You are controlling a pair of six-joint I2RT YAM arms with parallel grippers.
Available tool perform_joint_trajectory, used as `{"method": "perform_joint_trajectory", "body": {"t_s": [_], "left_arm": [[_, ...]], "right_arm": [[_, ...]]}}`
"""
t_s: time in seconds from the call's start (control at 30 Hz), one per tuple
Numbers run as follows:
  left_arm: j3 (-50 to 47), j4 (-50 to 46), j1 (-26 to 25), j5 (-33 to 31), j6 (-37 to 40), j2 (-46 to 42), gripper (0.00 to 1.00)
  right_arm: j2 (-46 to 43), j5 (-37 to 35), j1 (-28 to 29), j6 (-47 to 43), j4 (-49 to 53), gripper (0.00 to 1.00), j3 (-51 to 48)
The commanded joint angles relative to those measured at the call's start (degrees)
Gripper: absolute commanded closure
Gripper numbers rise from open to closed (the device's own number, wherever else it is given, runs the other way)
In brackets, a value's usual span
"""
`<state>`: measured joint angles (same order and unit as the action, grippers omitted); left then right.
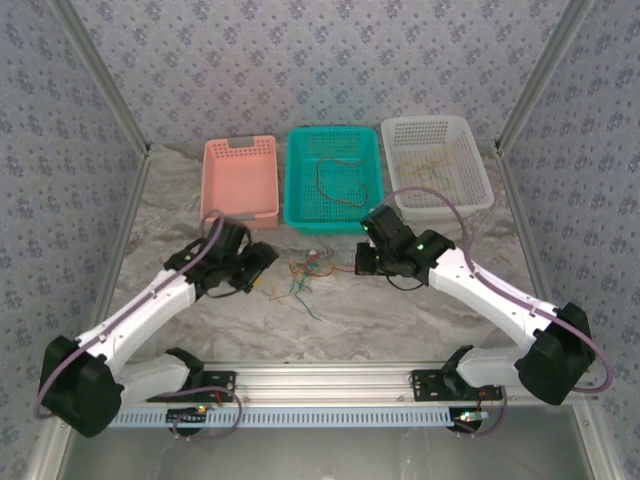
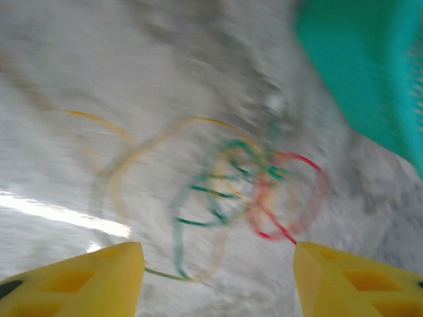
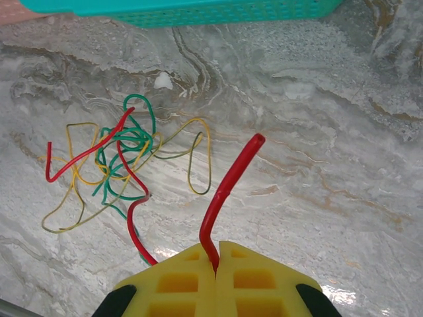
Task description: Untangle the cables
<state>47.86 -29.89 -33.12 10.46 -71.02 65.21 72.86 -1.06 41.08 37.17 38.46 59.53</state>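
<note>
A tangle of thin yellow, green and red cables (image 1: 305, 270) lies on the marble table between my two grippers. My left gripper (image 1: 262, 268) sits just left of it. In the left wrist view that gripper (image 2: 218, 284) is open, and the blurred tangle (image 2: 231, 185) lies ahead of its yellow fingers (image 2: 112, 281) with nothing between them. My right gripper (image 1: 360, 262) sits just right of the tangle. Seen from the right wrist, it (image 3: 217, 259) is shut on a red cable (image 3: 228, 185), whose free end sticks up ahead while the other part trails left into the tangle (image 3: 119, 152).
Three baskets stand in a row at the back: pink (image 1: 240, 143), teal (image 1: 333, 131) with a brown cable (image 1: 319, 182) inside, and white (image 1: 425, 122) with a pale yellowish cable (image 1: 430, 165). The teal basket (image 3: 198, 10) is close beyond the tangle.
</note>
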Motion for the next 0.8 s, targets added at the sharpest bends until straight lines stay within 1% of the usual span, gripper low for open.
{"method": "perform_joint_trajectory", "body": {"t_s": [0.0,0.03,0.1,0.2,0.27,0.4,0.5,0.57,0.6,0.63,0.67,0.7,0.73,0.77], "left_arm": [[7.5,-8.3,-7.9,-2.9,10.0,6.6,0.42],[9.2,-10.9,-10.9,-5.1,12.4,8.4,0.43],[10.5,-12.9,-15.2,-8.4,15.6,10.8,0.43],[9.4,-11.6,-18.8,-12.2,19.0,13.5,0.4],[9.1,-9.7,-20.0,-15.1,22.5,16.0,0.37],[11.5,-10.3,-21.0,-24.1,26.8,22.6,0.27],[12.5,-5.9,-21.0,-25.6,30.0,27.1,0.26],[14.2,-5.4,-21.0,-26.6,30.8,31.4,0.27],[15.5,-6.4,-21.0,-28.2,30.4,33.9,0.28],[17.0,-8.4,-20.9,-30.5,28.9,36.2,0.34],[17.7,-10.9,-20.4,-32.4,27.4,37.8,0.46],[18.0,-12.2,-19.6,-33.8,25.3,38.8,0.68],[17.3,-12.6,-18.5,-34.3,23.2,38.7,0.94],[16.2,-12.7,-17.5,-34.7,21.2,38.0,1.0]], "right_arm": [[0.3,1.4,-1.9,-2.7,1.4,1.0,-1.2],[0.5,2.1,-2.6,-2.8,1.4,1.0,-1.2],[1.2,4.2,-4.4,-3.2,1.4,1.0,-1.1],[3.2,9.7,-7.3,-4.5,1.3,1.0,-1.0],[4.0,11.5,-8.1,-6.0,2.0,1.0,-0.9],[4.7,14.1,-9.7,-6.1,2.4,1.0,-0.8],[4.9,14.7,-10.0,-6.1,2.8,1.0,-0.7],[5.0,14.9,-10.3,-6.1,3.0,1.0,-0.9],[5.0,14.8,-10.5,-6.1,3.2,1.0,-0.9],[4.9,14.7,-10.7,-6.2,3.5,1.0,-0.9],[4.8,14.5,-10.9,-6.4,4.0,1.0,-0.9],[4.4,14.0,-11.2,-6.6,4.5,1.0,-0.9],[3.9,13.3,-11.6,-6.9,5.4,1.0,-0.9],[3.2,12.4,-12.1,-7.2,6.4,1.0,-0.9]]}}
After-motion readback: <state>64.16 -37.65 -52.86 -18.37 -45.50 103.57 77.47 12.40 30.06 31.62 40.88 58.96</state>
